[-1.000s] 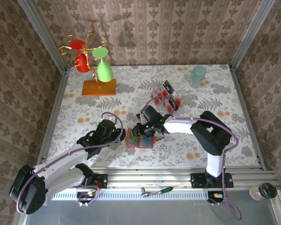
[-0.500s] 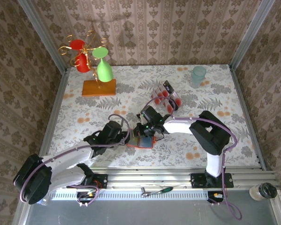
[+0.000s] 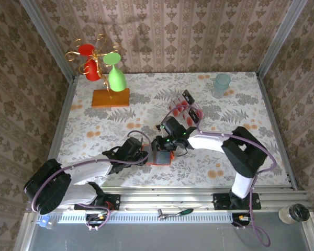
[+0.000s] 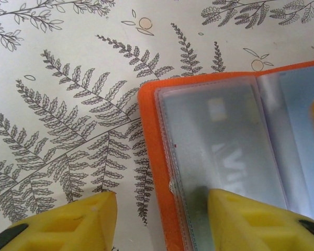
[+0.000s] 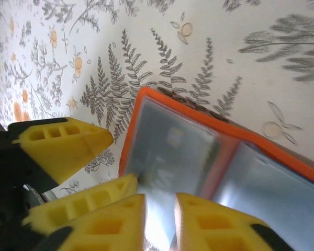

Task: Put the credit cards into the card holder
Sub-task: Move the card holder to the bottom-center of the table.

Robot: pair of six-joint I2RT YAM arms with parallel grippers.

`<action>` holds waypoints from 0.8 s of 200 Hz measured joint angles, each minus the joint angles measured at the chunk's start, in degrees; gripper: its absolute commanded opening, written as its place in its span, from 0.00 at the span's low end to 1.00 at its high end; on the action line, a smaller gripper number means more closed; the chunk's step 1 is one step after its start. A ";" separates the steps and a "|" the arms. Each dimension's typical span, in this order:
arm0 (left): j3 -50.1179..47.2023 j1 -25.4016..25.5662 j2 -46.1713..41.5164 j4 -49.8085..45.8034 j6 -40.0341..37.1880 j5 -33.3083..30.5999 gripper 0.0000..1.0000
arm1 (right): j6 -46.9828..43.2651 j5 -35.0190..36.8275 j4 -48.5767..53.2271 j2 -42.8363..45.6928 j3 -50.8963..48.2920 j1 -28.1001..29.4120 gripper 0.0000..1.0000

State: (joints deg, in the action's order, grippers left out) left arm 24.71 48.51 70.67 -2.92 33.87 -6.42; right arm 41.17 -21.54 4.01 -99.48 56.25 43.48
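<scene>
The card holder (image 3: 160, 157) lies open on the table near the front edge, orange with clear pockets (image 4: 225, 146) (image 5: 199, 151). A grey card with pale letters sits inside its left pocket. My left gripper (image 3: 145, 156) (image 4: 162, 222) is open and straddles the holder's left edge, one yellow finger (image 4: 251, 217) resting on the pocket. My right gripper (image 3: 165, 147) (image 5: 159, 222) hovers low over the same pocket. Its jaws stand a narrow gap apart, and only glossy plastic shows between them. The loose credit cards (image 3: 186, 109) lie fanned behind the holder, black and pink with red marks.
An orange block (image 3: 110, 97) with a gold wire stand holding red and green cups stands at the back left. A pale teal cup (image 3: 222, 83) is at the back right. Patterned walls enclose the table. The left gripper's fingers (image 5: 63, 146) crowd the holder's left side.
The left arm has swung right until its gripper reached the holder's left edge. The right gripper stayed over the holder, and its jaws are still slightly parted.
</scene>
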 measured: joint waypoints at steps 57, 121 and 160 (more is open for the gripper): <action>0.00 0.26 0.00 0.20 0.00 -0.83 0.50 | -6.10 12.72 9.92 11.06 -6.80 -0.11 0.55; 0.02 0.26 0.11 0.20 0.00 -1.09 0.50 | -9.46 18.03 13.16 7.30 -7.50 -0.11 0.35; 0.20 0.26 1.40 0.20 -0.02 -1.09 0.50 | -9.92 19.15 13.07 5.75 -7.43 -1.05 0.02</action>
State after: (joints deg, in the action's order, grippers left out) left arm 24.91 48.77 72.07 -2.72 33.85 -7.51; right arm 31.24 -2.39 17.08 -93.73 48.82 42.44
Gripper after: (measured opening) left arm 0.499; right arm 0.076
